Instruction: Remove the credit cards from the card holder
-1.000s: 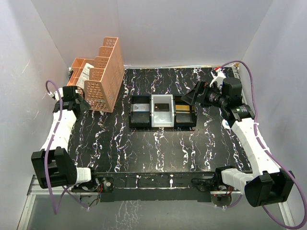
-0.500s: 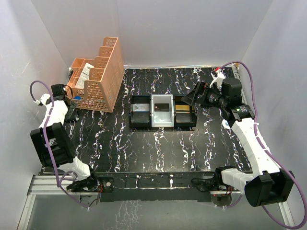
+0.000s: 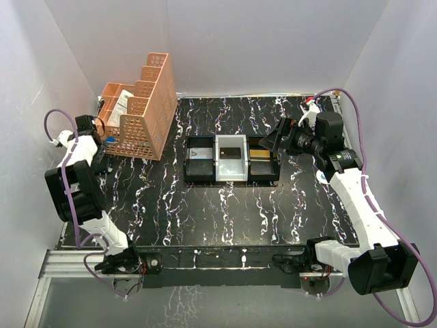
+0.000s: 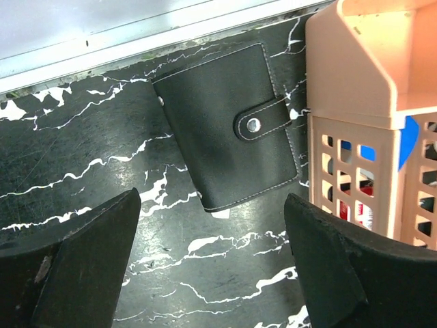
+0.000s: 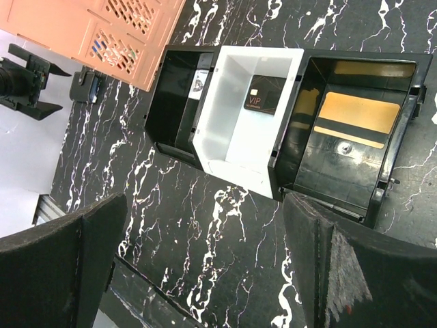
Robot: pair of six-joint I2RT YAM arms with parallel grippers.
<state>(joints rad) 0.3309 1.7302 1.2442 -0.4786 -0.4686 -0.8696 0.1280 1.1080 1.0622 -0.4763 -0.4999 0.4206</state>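
Left tool (image 4: 212, 205) hangs with its fingers apart over the card holder (image 4: 225, 126), which lies flat and snapped shut on the bench (image 4: 102, 171) just beside the peach basket (image 4: 355, 68). On the way down, one finger could strike the basket, or the thin holder could skid instead of lifting. Right tool (image 5: 205, 212), also apart, hovers well away from the basket.

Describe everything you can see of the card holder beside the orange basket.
The card holder is a flat, dark, leather-like case with pale stitching along its edges. It is closed, a short tab with a metal snap holding it. It lies askew on the marbled table, close beside the orange basket.
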